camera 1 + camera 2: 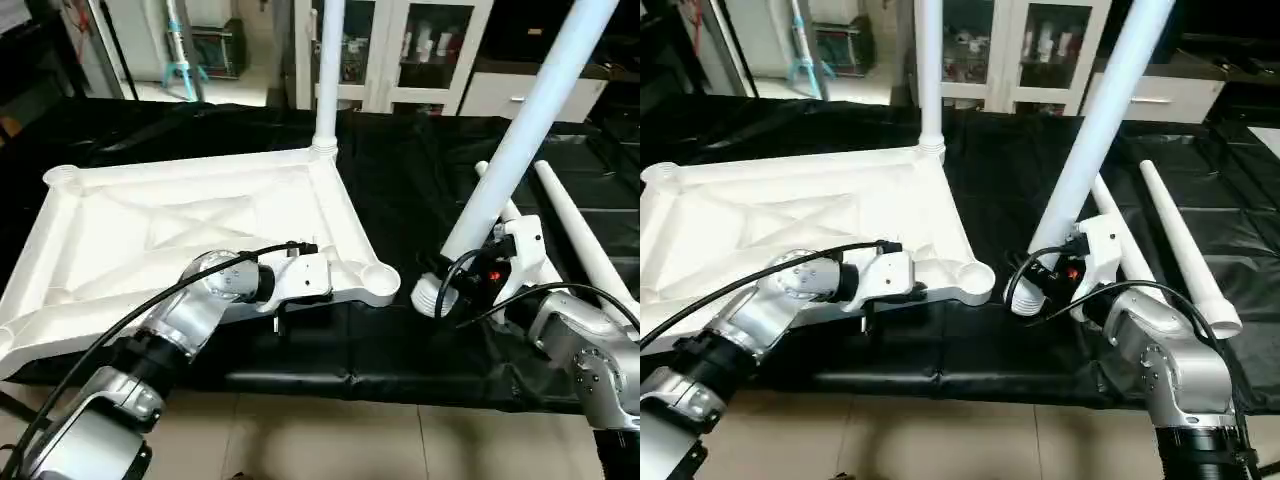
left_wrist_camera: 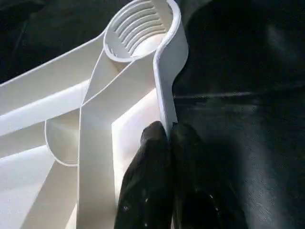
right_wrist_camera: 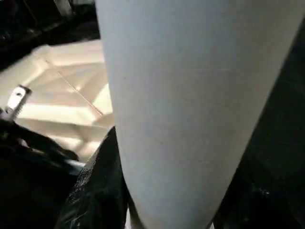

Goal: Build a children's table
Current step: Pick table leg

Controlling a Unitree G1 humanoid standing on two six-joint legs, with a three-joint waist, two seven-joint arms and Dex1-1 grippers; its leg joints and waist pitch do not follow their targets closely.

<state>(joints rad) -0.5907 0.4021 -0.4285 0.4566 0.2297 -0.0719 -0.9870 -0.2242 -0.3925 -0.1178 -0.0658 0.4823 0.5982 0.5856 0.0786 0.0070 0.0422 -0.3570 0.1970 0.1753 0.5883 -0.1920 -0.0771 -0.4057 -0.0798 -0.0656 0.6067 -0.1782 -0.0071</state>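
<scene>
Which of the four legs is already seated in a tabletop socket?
The upright leg at the tabletop's far corner. Another is tilted in the right gripper; two lie on the black cloth.

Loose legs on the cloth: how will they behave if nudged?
The two loose legs are smooth round tubes, so they would probably roll. Being tapered, they would likely curve rather than run straight. Hollow ends suggest light weight.
</scene>
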